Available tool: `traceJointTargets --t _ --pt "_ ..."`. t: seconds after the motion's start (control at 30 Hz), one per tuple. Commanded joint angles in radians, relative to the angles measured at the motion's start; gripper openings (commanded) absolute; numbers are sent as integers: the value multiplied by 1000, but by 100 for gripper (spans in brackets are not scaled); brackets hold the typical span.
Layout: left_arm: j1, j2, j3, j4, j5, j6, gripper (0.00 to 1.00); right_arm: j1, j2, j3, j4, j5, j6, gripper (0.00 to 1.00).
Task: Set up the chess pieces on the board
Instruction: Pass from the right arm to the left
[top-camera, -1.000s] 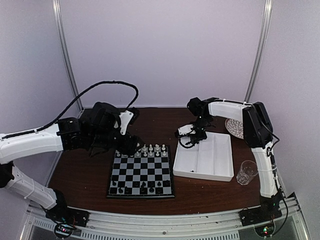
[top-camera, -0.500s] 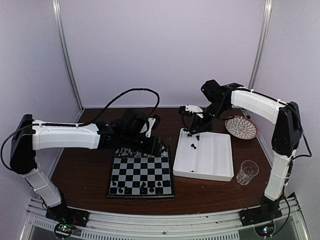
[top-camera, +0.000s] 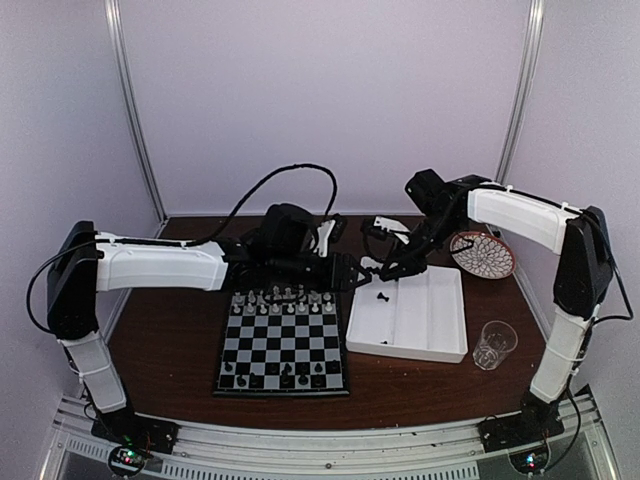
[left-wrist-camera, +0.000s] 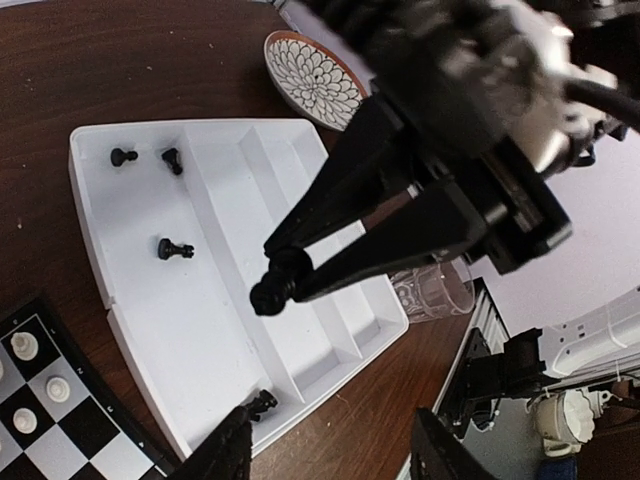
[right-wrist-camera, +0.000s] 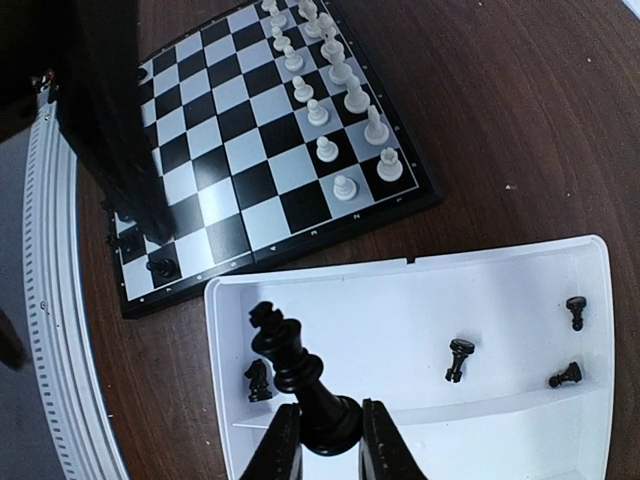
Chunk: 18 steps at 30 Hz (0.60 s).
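Observation:
The board (top-camera: 282, 340) lies in the middle of the table, with white chess pieces (top-camera: 290, 297) on its two far rows and a few black ones (top-camera: 270, 378) on its near row. My right gripper (right-wrist-camera: 322, 432) is shut on the base of a black king (right-wrist-camera: 292, 360) and holds it tilted above the left compartment of the white tray (right-wrist-camera: 400, 310). In the top view this gripper (top-camera: 388, 267) hangs over the tray's far left corner. My left gripper (top-camera: 347, 272) is open and empty just left of it, above the tray's left end (left-wrist-camera: 335, 455). The left wrist view also shows the king (left-wrist-camera: 276, 290).
Several black pieces lie in the tray's left compartment, among them a knight (right-wrist-camera: 256, 380) and a pawn (right-wrist-camera: 458, 358). A patterned plate (top-camera: 482, 255) sits behind the tray (top-camera: 425, 325). A clear glass (top-camera: 492, 343) stands at its right front corner.
My left arm has swung right from the board's far edge to the tray's left end. My right arm has lifted, and its gripper stays over the tray's far left corner.

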Motion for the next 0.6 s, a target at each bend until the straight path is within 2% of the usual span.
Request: traceJointTargets --t 0.0,0.27,0.57 --pt "17 50 50 82 54 -74 54 18 -64 -13 20 -45 26 14" --pt "23 89 73 113 81 -105 52 33 -79 -35 12 -47 20 14" --pt "34 95 56 158 104 -127 39 56 -79 -35 -7 -45 2 14"
